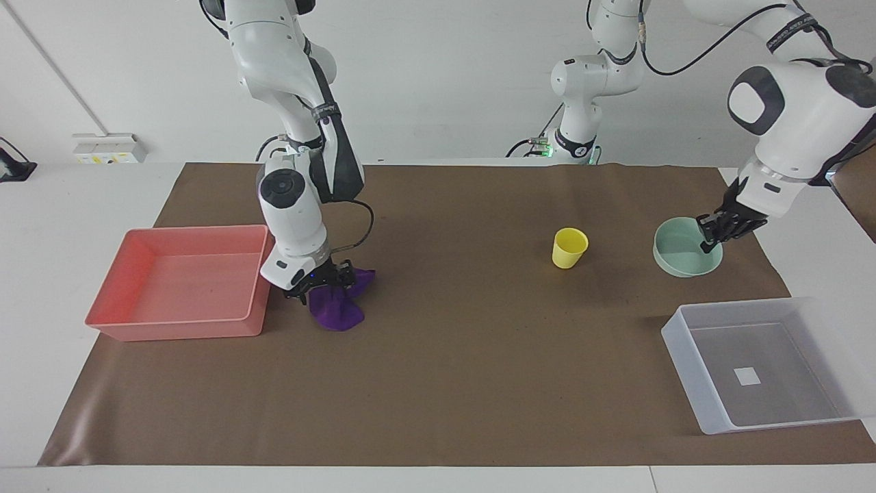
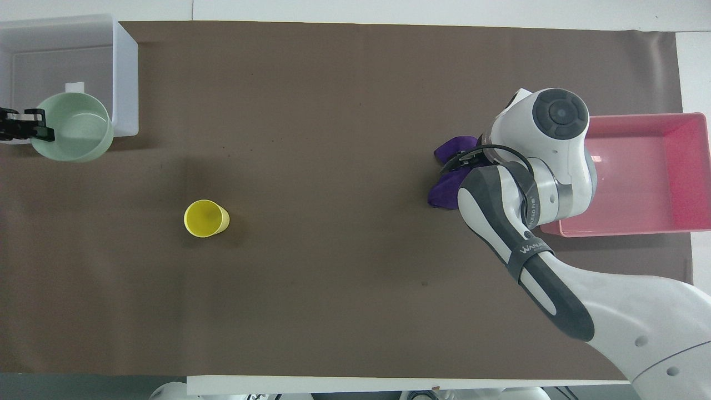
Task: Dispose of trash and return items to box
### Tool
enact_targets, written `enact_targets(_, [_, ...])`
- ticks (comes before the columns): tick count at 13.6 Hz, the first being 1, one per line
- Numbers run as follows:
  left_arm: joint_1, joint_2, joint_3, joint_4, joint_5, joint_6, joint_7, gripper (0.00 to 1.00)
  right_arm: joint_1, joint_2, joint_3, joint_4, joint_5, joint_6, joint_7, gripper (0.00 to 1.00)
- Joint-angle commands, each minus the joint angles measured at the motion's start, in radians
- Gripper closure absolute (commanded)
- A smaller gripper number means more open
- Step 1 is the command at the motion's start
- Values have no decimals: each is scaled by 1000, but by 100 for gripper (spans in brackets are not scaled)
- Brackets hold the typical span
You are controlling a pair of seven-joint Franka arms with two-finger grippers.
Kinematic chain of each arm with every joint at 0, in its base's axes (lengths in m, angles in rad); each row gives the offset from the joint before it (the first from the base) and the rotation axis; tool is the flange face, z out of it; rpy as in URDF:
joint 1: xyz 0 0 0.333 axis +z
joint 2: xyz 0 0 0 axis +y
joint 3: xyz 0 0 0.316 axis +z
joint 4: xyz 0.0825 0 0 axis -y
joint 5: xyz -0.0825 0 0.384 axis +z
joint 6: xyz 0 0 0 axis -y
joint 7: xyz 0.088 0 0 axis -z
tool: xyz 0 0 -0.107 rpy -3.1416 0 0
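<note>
My right gripper (image 1: pixel 327 282) is down on the purple cloth (image 1: pixel 337 308), which lies on the brown mat beside the pink tray. In the overhead view only part of the cloth (image 2: pixel 447 186) shows under the right arm, and the gripper is hidden. My left gripper (image 1: pixel 712 233) is shut on the rim of the mint-green bowl (image 1: pixel 681 250) and holds it up over the mat at the left arm's end. From overhead the raised bowl (image 2: pixel 75 128) overlaps a corner of the translucent bin (image 2: pixel 126 72). The yellow cup (image 1: pixel 569 248) stands upright on the mat. The bin (image 1: pixel 686 373) holds nothing but its white label.
The pink tray (image 1: pixel 185 287) sits at the right arm's end of the table with nothing in it; it also shows in the overhead view (image 2: pixel 644 183). The yellow cup (image 2: pixel 205 218) stands nearer to the robots than the bin.
</note>
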Motion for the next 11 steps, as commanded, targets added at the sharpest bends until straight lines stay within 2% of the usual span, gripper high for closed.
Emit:
enact_targets(1, [98, 284, 1, 256, -63, 68, 14, 100, 2, -3, -5, -29, 12, 36, 11, 36])
enact_targets(2, [108, 381, 1, 354, -63, 89, 14, 100, 1, -5, -5, -33, 12, 36, 11, 53])
enact_targets(3, [121, 444, 1, 396, -63, 138, 14, 100, 1, -5, -5, -35, 12, 31, 11, 66])
enact_targets(5, [129, 524, 1, 366, -52, 320, 19, 100, 1, -5, -5, -32, 12, 26, 14, 85])
enact_targets(6, [129, 529, 3, 307, -46, 394, 51, 100, -1, -5, -5, -29, 12, 23, 14, 93])
enact_targets(7, [134, 528, 3, 253, -29, 476, 104, 90, -1, -8, -5, -24, 12, 22, 16, 100])
enact_targets(8, [145, 526, 3, 247, -25, 499, 118, 14, -7, -14, -5, -15, 12, 10, 16, 100])
enact_targets(9, [161, 525, 1, 259, -26, 467, 117, 0, -14, -24, -5, 6, 12, -24, 16, 100])
enact_targets(11, [154, 520, 1, 326, -22, 375, 117, 0, -42, -61, -7, 57, 12, -114, 16, 100])
